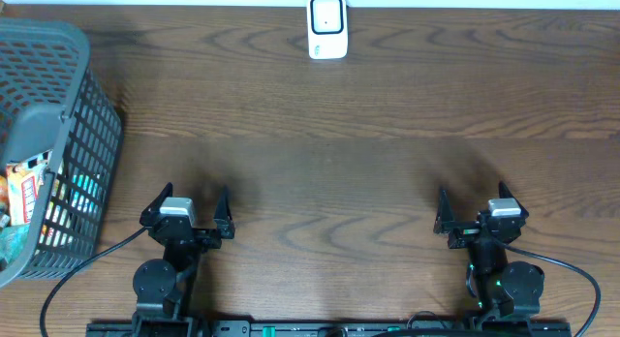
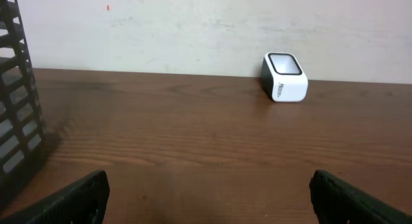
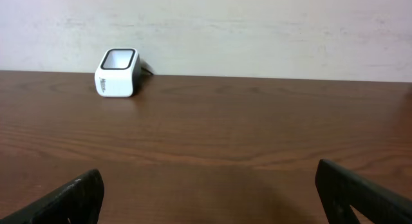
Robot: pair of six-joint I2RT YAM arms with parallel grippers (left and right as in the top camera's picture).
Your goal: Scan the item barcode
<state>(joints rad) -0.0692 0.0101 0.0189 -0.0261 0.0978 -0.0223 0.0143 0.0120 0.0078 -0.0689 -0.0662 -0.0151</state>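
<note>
Near edge: the left hand [image 1: 192,198] and right hand [image 1: 473,196] sit well apart at the front of the desk [image 1: 329,134], each with its fingers spread wide and gripping nothing. Bare wood grain runs between them and ahead of both, up to the far edge. At the left edge stands the basket [image 1: 87,143], grey mesh, beside and ahead of the left hand and not touching it; its wall shows at the left of the left wrist view. Inside lie the packs [image 1: 27,187], the items for scanning, with red-and-white print too small to read. Far centre: the white scanner [image 1: 327,27], dark window up, stands at the far edge just before the wall [image 2: 193,24]. Its side label is illegible. It lies well apart from both hands.
</note>
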